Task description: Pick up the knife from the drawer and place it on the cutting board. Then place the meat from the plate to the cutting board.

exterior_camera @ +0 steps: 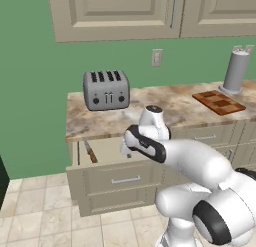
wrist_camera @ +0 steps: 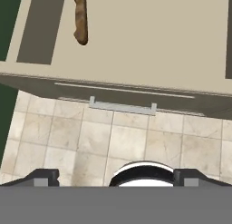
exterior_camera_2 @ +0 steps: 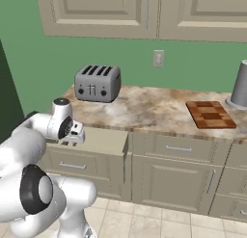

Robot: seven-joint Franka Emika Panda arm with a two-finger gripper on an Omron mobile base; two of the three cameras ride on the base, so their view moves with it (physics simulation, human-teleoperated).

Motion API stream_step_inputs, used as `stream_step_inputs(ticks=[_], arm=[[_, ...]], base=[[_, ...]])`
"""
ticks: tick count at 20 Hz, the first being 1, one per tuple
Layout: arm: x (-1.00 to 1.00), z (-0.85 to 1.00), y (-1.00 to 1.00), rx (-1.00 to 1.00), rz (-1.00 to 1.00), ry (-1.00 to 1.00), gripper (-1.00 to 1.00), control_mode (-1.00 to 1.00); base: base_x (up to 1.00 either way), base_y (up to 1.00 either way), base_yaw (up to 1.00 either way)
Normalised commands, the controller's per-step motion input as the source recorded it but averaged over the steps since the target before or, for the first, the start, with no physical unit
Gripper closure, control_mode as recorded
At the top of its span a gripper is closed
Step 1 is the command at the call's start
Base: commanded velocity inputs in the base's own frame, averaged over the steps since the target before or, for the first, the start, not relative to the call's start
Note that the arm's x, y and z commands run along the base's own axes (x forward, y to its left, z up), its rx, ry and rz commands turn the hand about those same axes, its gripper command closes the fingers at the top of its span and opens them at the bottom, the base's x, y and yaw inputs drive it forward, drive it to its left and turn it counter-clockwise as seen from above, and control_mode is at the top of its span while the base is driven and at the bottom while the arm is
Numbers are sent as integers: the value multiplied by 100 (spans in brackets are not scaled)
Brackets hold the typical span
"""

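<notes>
the knife (exterior_camera: 90,152), a slim one with a brown wooden handle and a narrow grey blade, lies inside the wide, shallow beige drawer (exterior_camera: 120,180), near its left side wall; the hand view catches its brown handle (wrist_camera: 80,19) on the drawer floor. the drawer stands pulled out from under the marbled beige worktop (exterior_camera: 165,108), its panelled front and slim silver bar handle (wrist_camera: 122,105) facing the tiled floor. the white arm reaches over the open drawer, and the claw (exterior_camera: 125,149) hangs above its middle, well to the right of the knife and not touching it. its two dark tips (wrist_camera: 43,177) sit far apart at the bottom corners of the hand view, so it is spread wide with nothing between them. on the worktop a grey four-slot toaster (exterior_camera: 106,89) stands at the left end. the checkered reddish-brown wooden cutting board (exterior_camera: 219,102) lies flat well to the right, near a grey cylinder (exterior_camera: 235,71).
</notes>
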Motion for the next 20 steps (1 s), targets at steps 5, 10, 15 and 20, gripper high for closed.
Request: stream_step_inputs(ticks=[5,10,15,20], arm=[[40,-26,3,0,0,-2,-100,-100],[44,-19,3,0,0,0,-100,-100],[39,-20,1,0,0,0,-100,-100],[29,-21,0,0,0,0,-100,-100]], base=[[0,0,0],[0,0,0],[0,0,0],[0,0,0]])
